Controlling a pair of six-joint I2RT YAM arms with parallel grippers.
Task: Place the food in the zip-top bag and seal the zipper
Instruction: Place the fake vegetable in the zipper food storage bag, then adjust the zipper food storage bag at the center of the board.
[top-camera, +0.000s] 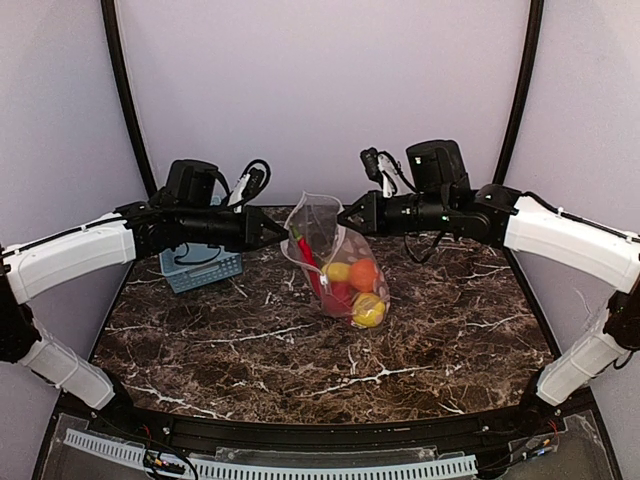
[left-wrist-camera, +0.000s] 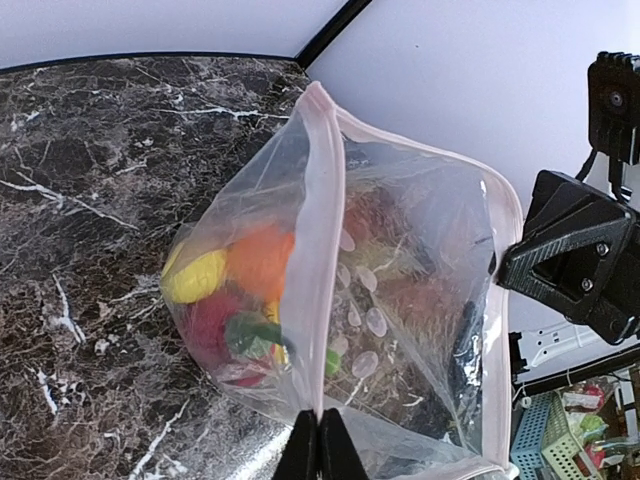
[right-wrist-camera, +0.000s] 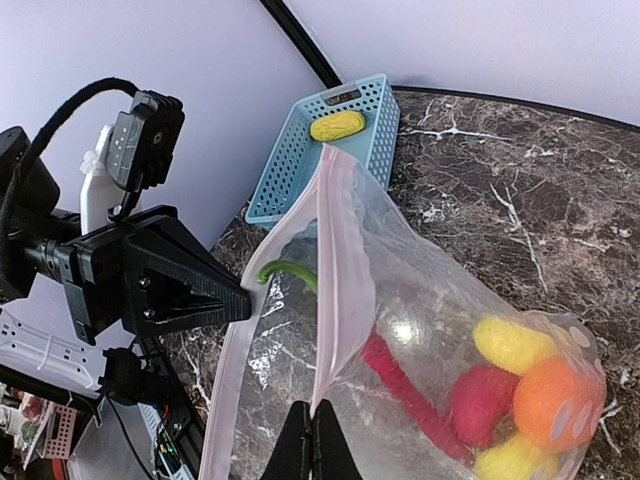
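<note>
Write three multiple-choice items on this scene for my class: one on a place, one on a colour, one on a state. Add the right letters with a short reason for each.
1. Where is the orange ball?
A. in a cup
B. inside the zip-top bag
C. on a plate

2. What colour is the zipper strip?
A. green
B. black
C. pale pink

3. How is the bag's mouth?
A. open, held at both sides
B. sealed shut
C. tied in a knot

Answers:
1 B: the ball shows through the clear plastic.
2 C: the strip runs pale pink along the mouth.
3 A: the left fingers and the right fingers each pinch one side of the rim, with a wide gap between the sides.
</note>
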